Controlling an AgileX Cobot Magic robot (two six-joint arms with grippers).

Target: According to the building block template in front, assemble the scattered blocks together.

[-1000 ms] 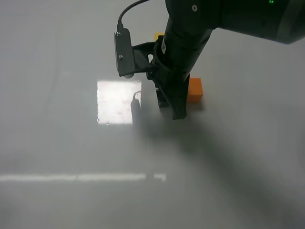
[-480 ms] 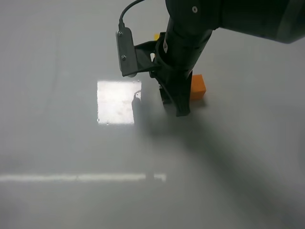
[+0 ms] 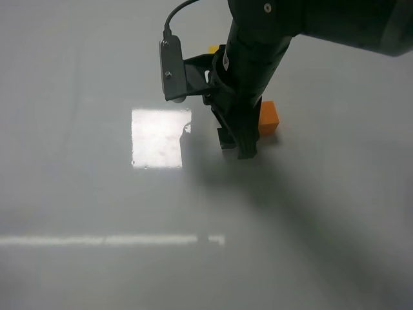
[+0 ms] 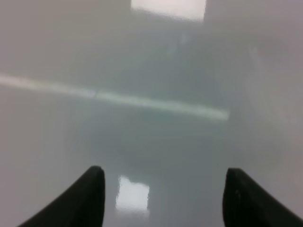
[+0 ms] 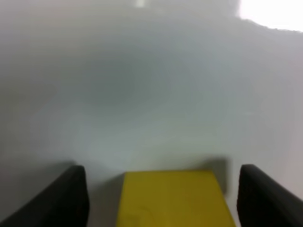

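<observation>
In the right wrist view the yellow cube [image 5: 170, 198] of the scattered blocks sits on the grey table between the fingers of my right gripper [image 5: 163, 194], with a gap on each side. That gripper is open. From the exterior high view, my right gripper [image 3: 237, 147] points down at the table and hides the yellow cube. The orange cube [image 3: 268, 119] rests just right of it. A yellow corner of the building block template [image 3: 212, 49] peeks out behind the arm. My left gripper [image 4: 164, 189] is open over bare table and holds nothing.
A bright square reflection [image 3: 158, 137] lies on the grey table left of the right gripper. A pale light strip [image 3: 110, 240] runs across nearer the front. The right arm's camera bracket [image 3: 171, 71] sticks out to the left.
My right gripper shifted a little to the right, and the orange cube moved slightly right with it. Its jaws are still open around the yellow cube.
</observation>
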